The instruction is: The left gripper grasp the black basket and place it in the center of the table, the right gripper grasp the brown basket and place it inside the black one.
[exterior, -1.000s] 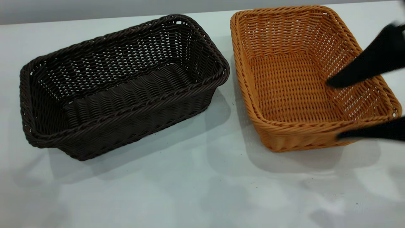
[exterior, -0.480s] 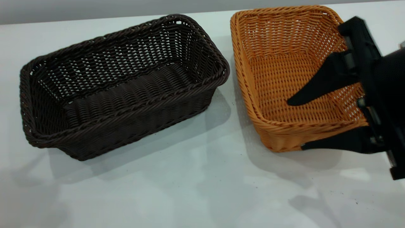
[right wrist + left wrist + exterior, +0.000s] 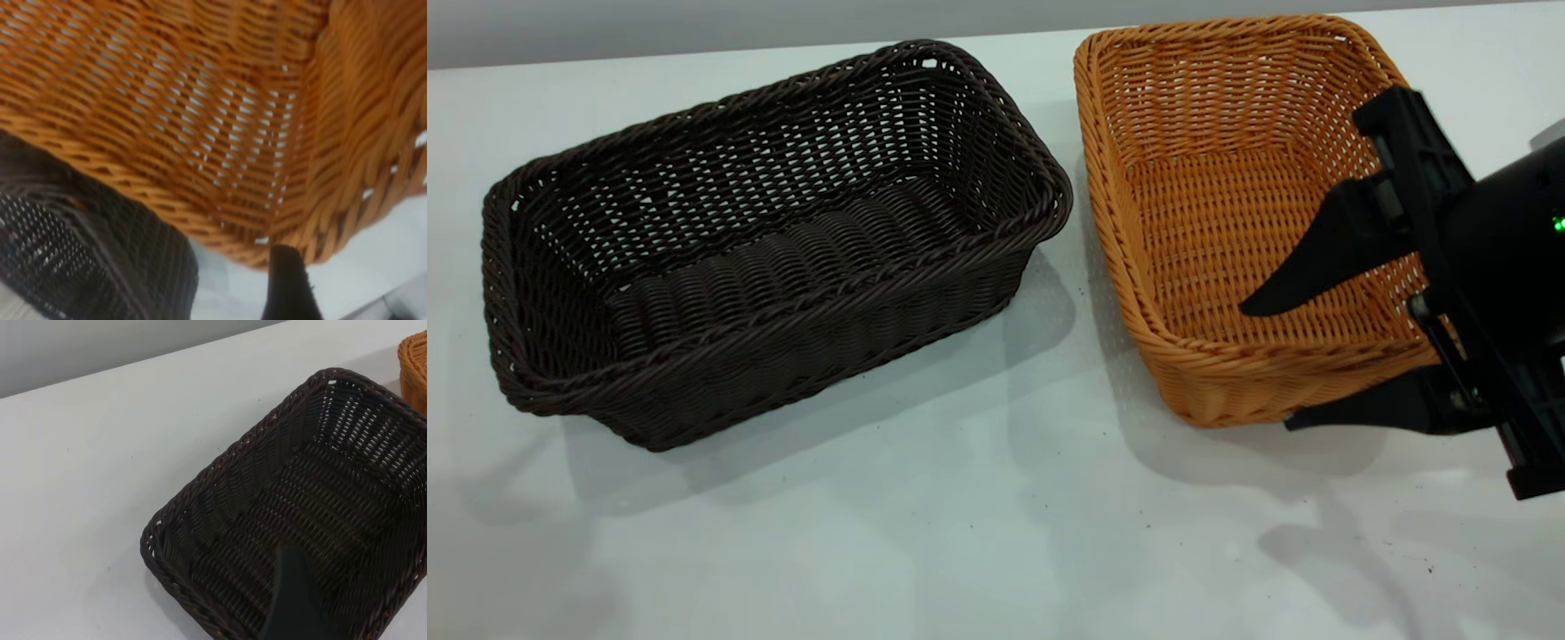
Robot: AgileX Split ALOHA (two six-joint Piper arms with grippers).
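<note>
The black basket [image 3: 774, 240] stands on the table [image 3: 960, 516] at the left of centre, skewed. The brown basket [image 3: 1227, 204] stands beside it at the right, a narrow gap apart. My right gripper [image 3: 1267, 367], with its green light, is open and straddles the brown basket's near wall: one finger is inside, the other outside in front. The right wrist view shows the brown basket's wall [image 3: 200, 100] close up and the black basket [image 3: 80, 260] behind. My left gripper [image 3: 293, 600] is out of the exterior view; it hangs above the black basket's inside [image 3: 320, 487].
The table's far edge [image 3: 694, 55] meets a grey wall behind both baskets. Bare table lies in front of the baskets, with small dark specks [image 3: 1430, 569] at the front right.
My right gripper has come in from the right edge, leftward over the brown basket's near wall, and has nearly stopped there. Neither basket has moved.
</note>
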